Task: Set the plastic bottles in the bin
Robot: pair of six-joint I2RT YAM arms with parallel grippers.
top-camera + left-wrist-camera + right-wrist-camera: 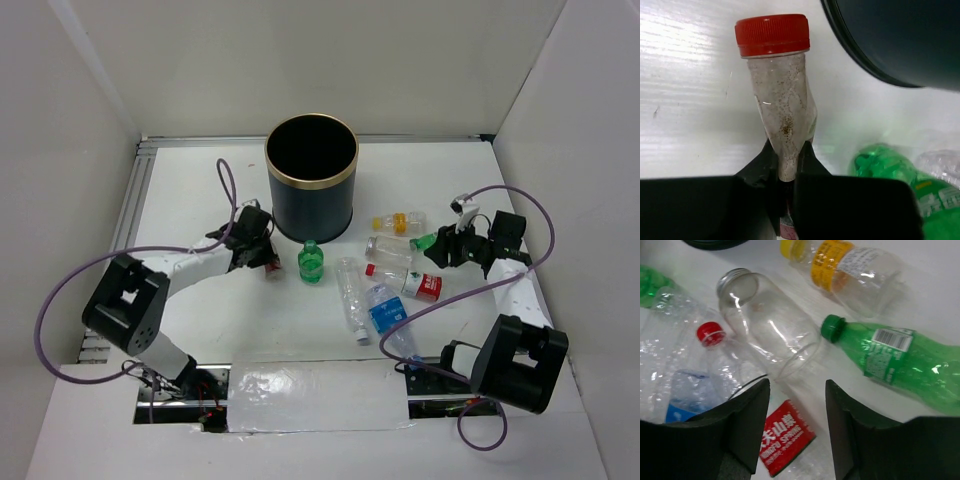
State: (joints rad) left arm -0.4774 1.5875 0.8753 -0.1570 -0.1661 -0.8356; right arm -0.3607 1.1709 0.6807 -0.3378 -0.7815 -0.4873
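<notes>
The black bin (311,175) with a gold rim stands at the back centre; its wall shows in the left wrist view (900,40). My left gripper (262,258) (786,160) is shut on a clear bottle with a red cap (782,115), low over the table just left of the bin. A green bottle (311,262) (890,170) stands to its right. My right gripper (455,247) (797,390) is open above a red-label bottle (410,283) (785,440). Around it lie a clear jar (767,325), a yellow-label bottle (840,270), a second green bottle (890,360) and a blue-label bottle (385,315).
A crushed clear bottle (352,295) lies between the first green bottle and the blue-label one. White walls enclose the table on three sides. Purple cables (520,215) loop beside both arms.
</notes>
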